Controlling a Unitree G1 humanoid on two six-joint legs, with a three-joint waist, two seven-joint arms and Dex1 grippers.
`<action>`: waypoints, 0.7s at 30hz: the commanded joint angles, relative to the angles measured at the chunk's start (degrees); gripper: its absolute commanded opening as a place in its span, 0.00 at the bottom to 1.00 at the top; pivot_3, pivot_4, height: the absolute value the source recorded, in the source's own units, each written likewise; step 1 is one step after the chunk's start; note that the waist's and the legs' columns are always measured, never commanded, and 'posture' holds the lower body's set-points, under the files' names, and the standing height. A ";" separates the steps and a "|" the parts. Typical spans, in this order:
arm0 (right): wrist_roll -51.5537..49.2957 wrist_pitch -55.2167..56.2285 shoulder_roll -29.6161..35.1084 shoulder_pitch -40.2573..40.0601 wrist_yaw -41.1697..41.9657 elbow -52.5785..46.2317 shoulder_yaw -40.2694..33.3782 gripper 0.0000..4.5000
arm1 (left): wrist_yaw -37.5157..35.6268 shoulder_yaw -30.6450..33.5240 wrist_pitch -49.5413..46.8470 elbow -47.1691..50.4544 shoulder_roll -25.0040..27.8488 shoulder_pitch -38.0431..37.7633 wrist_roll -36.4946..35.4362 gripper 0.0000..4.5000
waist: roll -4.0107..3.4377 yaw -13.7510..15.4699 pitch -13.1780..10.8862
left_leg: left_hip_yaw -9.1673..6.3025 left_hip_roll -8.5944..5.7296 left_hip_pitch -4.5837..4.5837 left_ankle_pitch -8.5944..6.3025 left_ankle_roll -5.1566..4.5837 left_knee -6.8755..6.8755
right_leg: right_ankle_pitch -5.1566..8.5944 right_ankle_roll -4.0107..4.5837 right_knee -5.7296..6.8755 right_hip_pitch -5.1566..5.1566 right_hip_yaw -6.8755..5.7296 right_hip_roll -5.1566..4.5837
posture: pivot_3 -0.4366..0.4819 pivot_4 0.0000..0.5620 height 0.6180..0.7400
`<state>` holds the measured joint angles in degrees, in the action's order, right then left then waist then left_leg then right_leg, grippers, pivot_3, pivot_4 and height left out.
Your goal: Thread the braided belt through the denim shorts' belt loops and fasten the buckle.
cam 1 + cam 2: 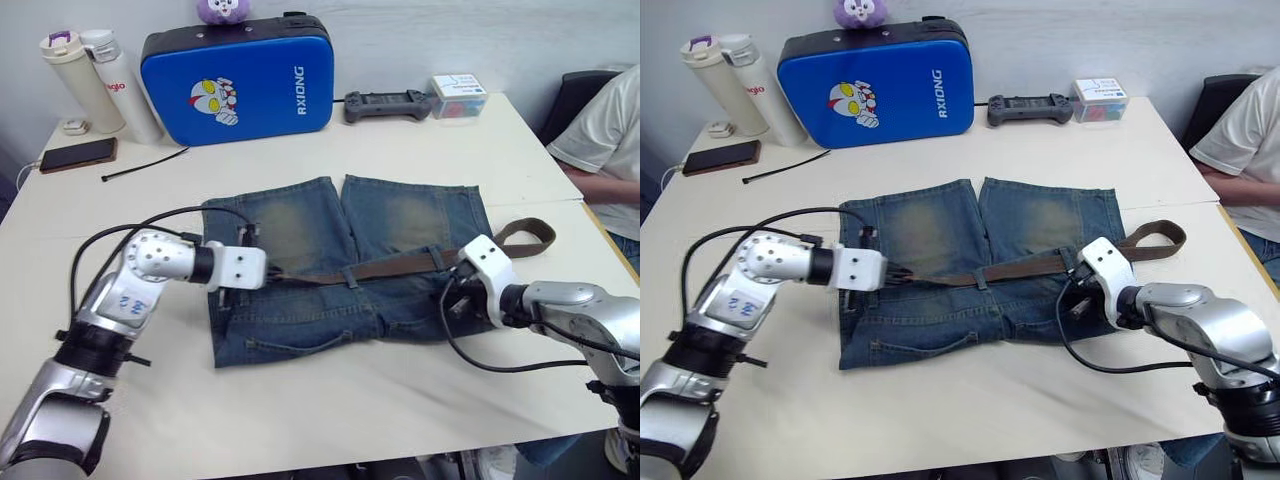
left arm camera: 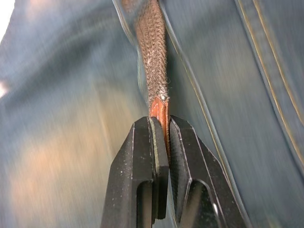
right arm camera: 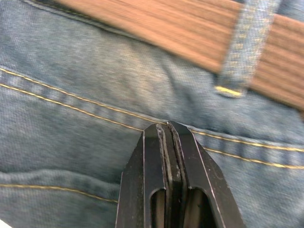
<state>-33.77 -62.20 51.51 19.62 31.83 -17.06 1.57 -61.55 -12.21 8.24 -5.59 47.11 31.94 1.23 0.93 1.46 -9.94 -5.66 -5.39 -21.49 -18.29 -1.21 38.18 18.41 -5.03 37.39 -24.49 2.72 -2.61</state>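
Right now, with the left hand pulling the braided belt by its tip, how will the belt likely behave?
Probably floppy: the braided belt curls into a loose loop past the denim shorts. Its woven surface looks grippy, so it may drag at the belt loops. The left hand pinches only the thin tan tip, which could slip free.

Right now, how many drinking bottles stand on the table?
2. Both stand at the table's far left corner, side by side: a cream bottle with a purple lid, and a white one with red lettering to its right, next to the blue case.
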 commanded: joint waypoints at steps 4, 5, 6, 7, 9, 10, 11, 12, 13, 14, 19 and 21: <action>4.22 0.09 0.18 1.31 0.43 3.57 1.62 0.00 | -1.29 4.54 -1.43 1.17 4.36 -3.70 -1.99 0.00 | 0.07 -0.02 0.04 | 0.00 0.00 0.00 0.00 0.00 0.01 | 0.00 0.00 0.01 0.02 0.00 0.00 | 0.48 0.27 1.00; 4.21 -0.03 -0.20 1.54 0.50 3.52 1.81 0.00 | -1.07 4.86 -1.66 1.16 4.52 -4.10 -1.96 0.00 | 0.08 -0.05 0.05 | 0.00 0.00 0.00 0.00 0.00 0.01 | 0.00 0.00 0.01 0.02 0.00 0.00 | 0.48 0.27 1.00; 4.24 -0.12 -0.44 1.67 0.58 3.48 1.91 0.00 | -0.89 5.02 -1.74 1.15 4.60 -4.31 -1.91 0.00 | 0.08 -0.05 0.05 | 0.00 0.00 0.01 0.00 0.00 0.01 | 0.00 0.00 0.01 0.02 0.00 0.00 | 0.48 0.27 1.00; 4.26 -0.31 -0.63 1.85 0.68 3.21 2.08 0.00 | -0.51 5.26 -2.56 1.49 4.48 -4.47 -2.01 0.00 | 0.08 -0.05 0.05 | 0.00 0.00 0.01 0.00 0.00 0.01 | 0.00 0.00 0.01 0.02 0.00 0.00 | 0.48 0.27 1.00; 3.89 -0.67 -0.81 2.11 1.08 2.55 1.88 0.00 | -1.03 6.31 -6.82 3.76 3.98 -5.40 -4.98 0.00 | 0.12 -0.05 0.08 | 0.00 0.00 0.01 0.00 0.00 0.01 | 0.00 0.00 0.01 0.02 0.00 0.00 | 0.48 0.27 1.00; 3.73 -0.71 -0.75 2.21 1.39 2.26 1.68 0.00 | -1.75 7.15 -9.81 5.47 3.82 -6.13 -7.48 0.00 | 0.12 -0.10 0.08 | 0.00 0.00 0.01 0.00 0.00 0.01 | 0.00 0.00 0.02 0.02 0.00 0.00 | 0.48 0.27 1.00; 3.56 -0.64 -0.53 2.37 1.80 1.90 1.35 0.00 | -2.14 8.21 -12.95 6.99 3.66 -6.60 -9.85 0.10 | 0.12 -0.14 0.07 | 0.00 0.00 0.01 0.00 0.00 0.00 | 0.00 0.00 0.02 0.00 0.01 0.00 | 0.48 0.27 1.00; 3.27 -0.42 -0.31 2.53 2.29 1.47 0.79 0.00 | -2.44 9.15 -15.42 8.11 3.69 -6.81 -11.70 0.20 | 0.13 -0.14 0.07 | 0.00 0.01 0.01 0.00 -0.01 -0.03 | 0.00 0.01 0.03 -0.01 0.01 0.00 | 0.48 0.27 1.00; 2.68 0.15 0.06 2.74 3.26 0.68 0.03 0.00 | -3.09 10.08 -17.57 9.09 4.04 -6.90 -13.47 0.25 | 0.12 -0.13 0.07 | 0.00 0.02 -0.01 0.00 -0.01 -0.03 | 0.00 0.01 0.03 -0.03 0.01 0.01 | 0.48 0.27 1.00; 2.30 0.56 0.31 2.86 3.98 0.14 -0.52 0.00 | -3.49 10.71 -19.15 9.87 4.31 -6.99 -14.60 0.35 | 0.12 -0.12 0.06 | 0.00 0.02 -0.01 0.00 -0.01 -0.03 | 0.00 0.01 0.03 -0.03 0.01 0.01 | 0.48 0.27 1.00; -1.16 2.89 5.79 3.72 12.11 -5.16 -5.10 0.00 | -7.81 16.67 -29.17 9.75 8.24 -5.83 -22.64 0.79 | -0.11 -0.12 -0.11 | 0.00 0.02 -0.05 -0.01 -0.01 -0.06 | 0.00 0.01 0.00 -0.07 0.01 0.01 | 0.48 0.27 1.00; -4.13 1.82 8.85 4.68 16.06 -8.71 -6.64 0.15 | -9.58 18.16 -32.19 7.89 10.41 -4.61 -24.38 0.97 | -0.17 -0.16 -0.14 | 0.00 0.02 -0.05 -0.01 -0.01 -0.11 | 0.00 0.02 -0.02 -0.09 0.00 0.01 | 0.48 0.27 1.00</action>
<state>-34.46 -60.26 57.49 22.34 43.41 -20.61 -1.72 -69.11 2.55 -20.88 3.35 55.38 25.63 -20.10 0.76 1.30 -10.09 -5.66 -5.35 -21.54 -18.30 -1.21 38.06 18.41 -5.01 37.36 -24.58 2.72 -2.59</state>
